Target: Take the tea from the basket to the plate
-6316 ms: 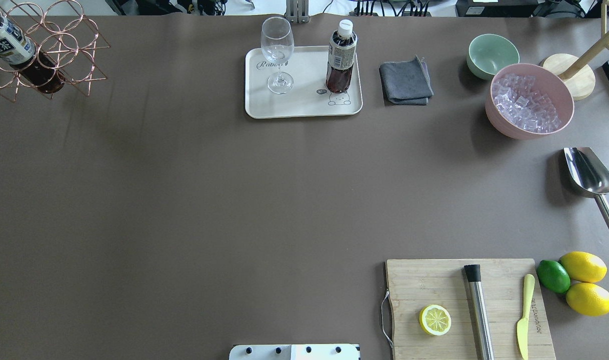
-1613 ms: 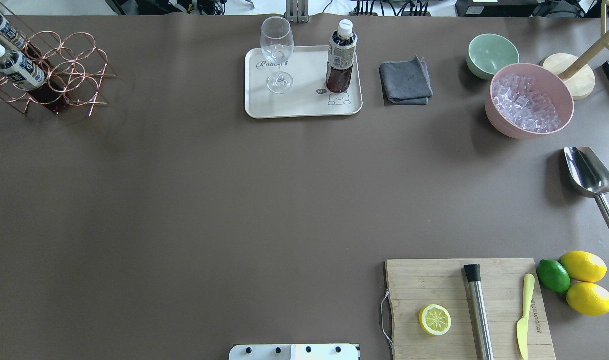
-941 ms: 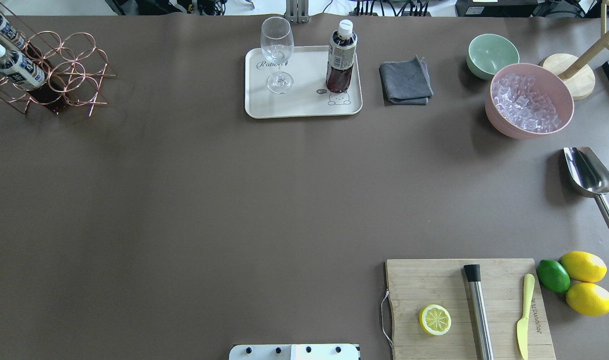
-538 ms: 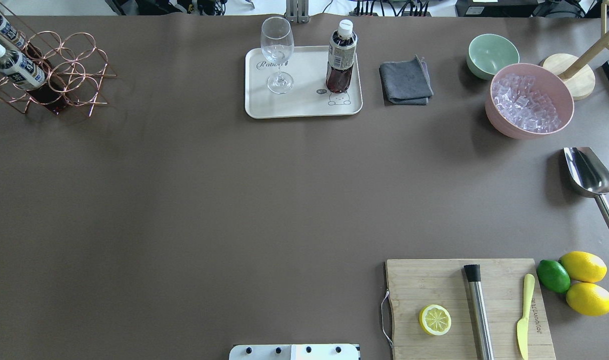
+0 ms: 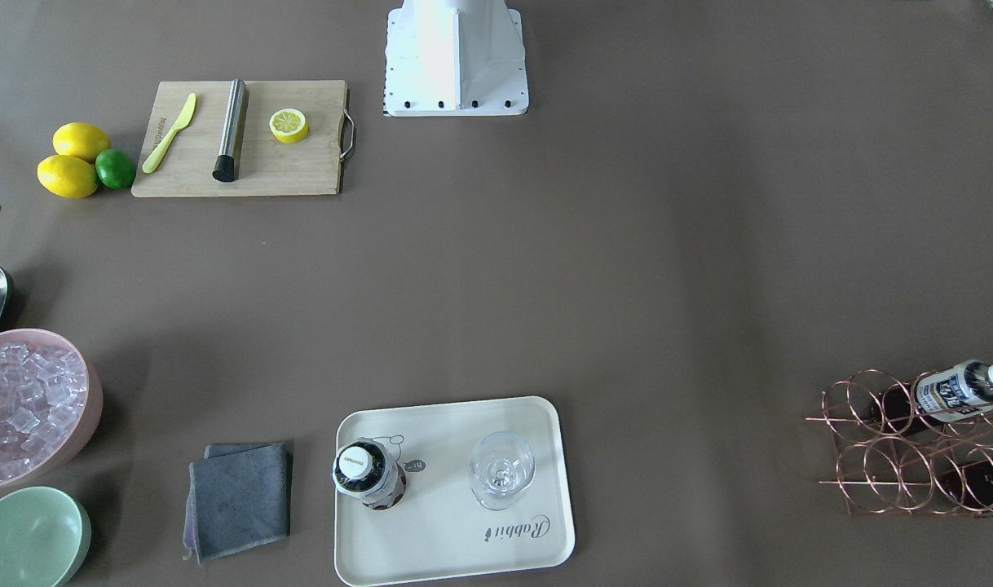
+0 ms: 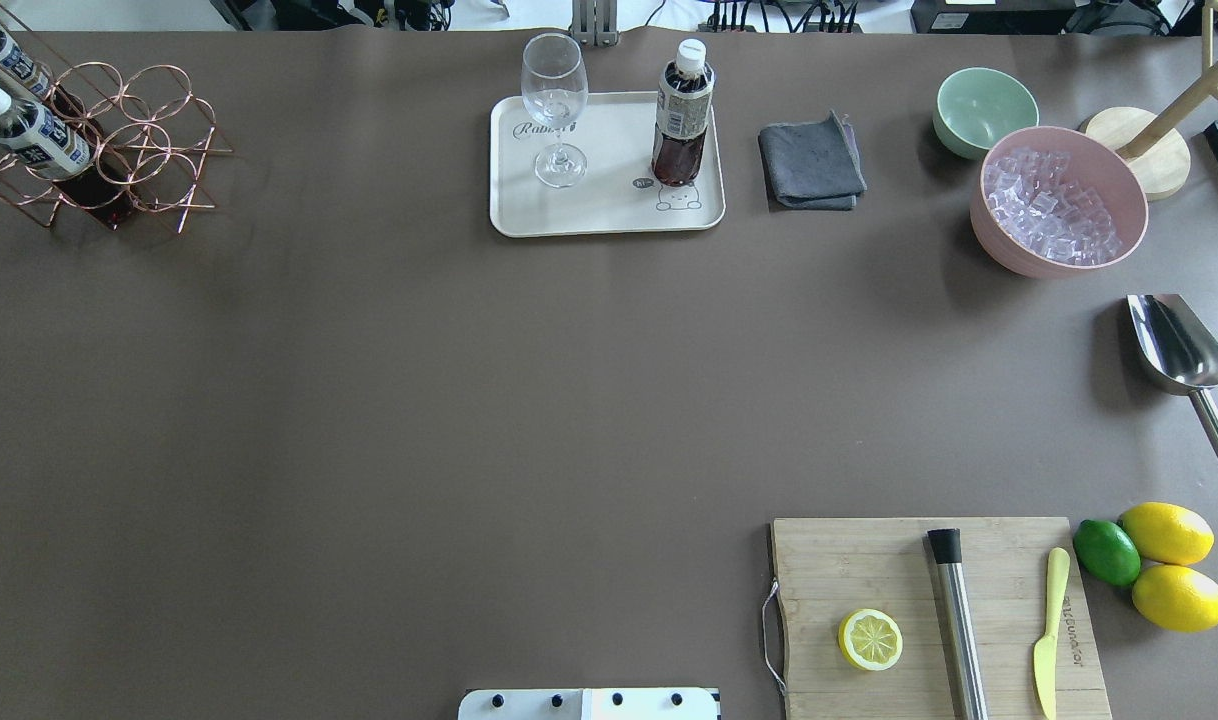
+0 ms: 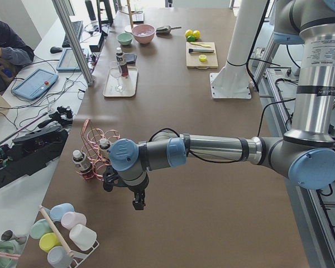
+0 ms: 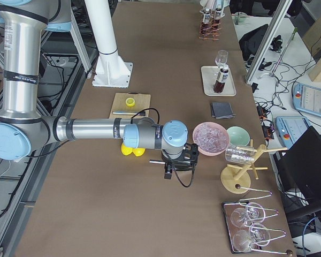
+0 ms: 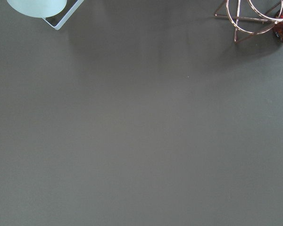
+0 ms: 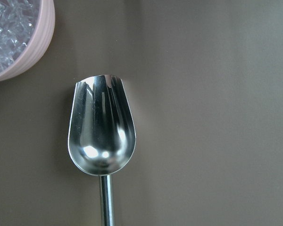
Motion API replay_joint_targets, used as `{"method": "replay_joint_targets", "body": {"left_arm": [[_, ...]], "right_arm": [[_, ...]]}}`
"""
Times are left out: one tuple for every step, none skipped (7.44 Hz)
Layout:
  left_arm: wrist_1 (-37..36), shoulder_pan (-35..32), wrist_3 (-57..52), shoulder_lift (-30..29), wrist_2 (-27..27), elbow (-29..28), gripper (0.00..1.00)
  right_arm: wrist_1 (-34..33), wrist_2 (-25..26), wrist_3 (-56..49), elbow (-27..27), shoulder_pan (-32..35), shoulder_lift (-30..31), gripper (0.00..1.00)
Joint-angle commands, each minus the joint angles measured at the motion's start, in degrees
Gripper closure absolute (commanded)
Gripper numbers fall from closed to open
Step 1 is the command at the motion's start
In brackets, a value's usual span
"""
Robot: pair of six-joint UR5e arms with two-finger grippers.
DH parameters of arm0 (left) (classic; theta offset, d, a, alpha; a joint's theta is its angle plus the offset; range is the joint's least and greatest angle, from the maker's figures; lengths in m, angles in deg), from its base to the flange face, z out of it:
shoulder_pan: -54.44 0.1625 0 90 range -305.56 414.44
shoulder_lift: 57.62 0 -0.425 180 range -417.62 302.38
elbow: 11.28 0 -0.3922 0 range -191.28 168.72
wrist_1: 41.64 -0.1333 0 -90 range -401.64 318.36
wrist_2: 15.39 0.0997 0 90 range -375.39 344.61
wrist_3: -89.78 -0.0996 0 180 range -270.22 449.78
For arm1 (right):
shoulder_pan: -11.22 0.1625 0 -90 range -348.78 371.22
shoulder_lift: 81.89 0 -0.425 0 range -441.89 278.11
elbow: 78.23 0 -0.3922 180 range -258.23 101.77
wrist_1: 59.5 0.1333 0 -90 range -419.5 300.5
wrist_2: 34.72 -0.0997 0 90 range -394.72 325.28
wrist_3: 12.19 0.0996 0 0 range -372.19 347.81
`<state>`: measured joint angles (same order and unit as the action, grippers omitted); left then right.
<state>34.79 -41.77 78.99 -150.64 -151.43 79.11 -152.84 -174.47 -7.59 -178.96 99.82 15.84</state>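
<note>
One tea bottle stands upright on the cream plate, beside a stemmed glass; it also shows in the front view. Two more tea bottles lie tilted in the copper wire basket at the table's far left corner. My left gripper hangs over bare table just beside the basket, apart from it. My right gripper hangs near the pink ice bowl. Both show only in the side views, so I cannot tell whether they are open or shut.
A grey cloth, a green bowl and a pink bowl of ice lie right of the plate. A metal scoop is under my right wrist. A cutting board with tools and citrus is at the near right.
Since 6.3 s ago the basket has shifted at the far left and now shows two bottles instead of one. Nothing has moved in the last 1.6 s.
</note>
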Motion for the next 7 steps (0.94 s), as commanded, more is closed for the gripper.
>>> {"method": "replay_joint_targets", "body": {"left_arm": [[1.53,0.05,-0.19,0.56,0.08,-0.22,0.01],[1.53,0.05,-0.19,1.00,0.08,-0.04,0.01],[1.62,0.05,-0.19,1.00,0.08,-0.04,0.01],[1.62,0.05,-0.11,1.26,0.08,-0.30,0.01],[1.62,0.05,0.07,1.61,0.16,-0.30,0.01],[1.53,0.14,0.24,1.53,0.16,-0.39,0.01],[1.53,0.23,0.25,1.44,0.16,-0.48,0.01]], "right_arm": [[0.00,0.00,0.15,0.00,0.00,0.00,0.00],[0.00,0.00,0.15,0.00,0.00,-0.09,0.00],[0.00,0.00,0.15,0.00,0.00,0.00,0.00],[0.00,0.00,0.15,0.00,0.00,-0.09,0.00],[0.00,0.00,0.15,0.00,0.00,-0.09,0.00],[0.00,0.00,0.07,0.00,0.00,-0.09,0.00],[0.00,0.00,0.15,0.09,0.00,0.00,0.00]]}}
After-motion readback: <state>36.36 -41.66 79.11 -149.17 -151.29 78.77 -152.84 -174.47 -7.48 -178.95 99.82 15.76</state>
